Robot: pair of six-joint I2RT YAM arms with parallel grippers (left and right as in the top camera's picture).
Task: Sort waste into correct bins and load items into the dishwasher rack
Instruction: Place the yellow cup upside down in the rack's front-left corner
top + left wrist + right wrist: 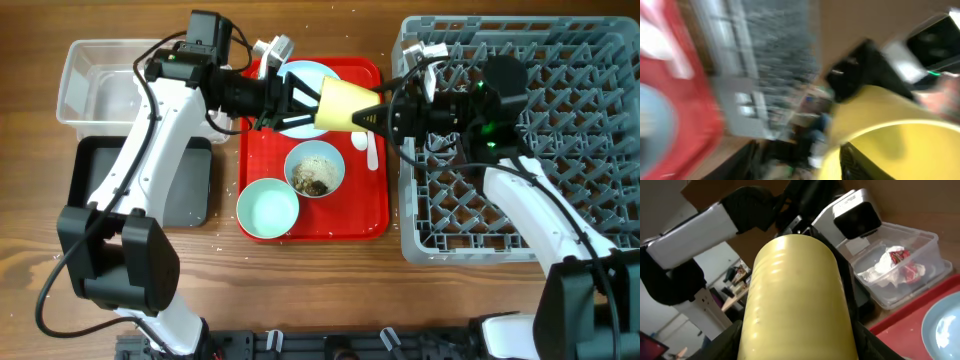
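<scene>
Wood table (30, 250): clr tub (70, 85), blk tray (190, 190), red tray (355, 215), rack (590, 110).

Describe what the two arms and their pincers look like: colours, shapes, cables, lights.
Both arms are built alike: the left arm and right arm have smooth white links between chunky black joints, with thin black cables looping alongside. Green lights glow near the right arm's wrist. The left pincer and right pincer are black and two-fingered. The left wrist carries a white-cased camera.

Quick count from my feed: one yellow cup (345, 103), two bowls, a mint-green bowl (267, 209) and a pale blue bowl (315, 168), one plate (300, 80), one red tray (360, 215), two bins (clear tub (75, 90), black tray (190, 185)), one rack (600, 60). Utensils: I think two, a white spoon (372, 150) and another white one, they're tiny.
</scene>
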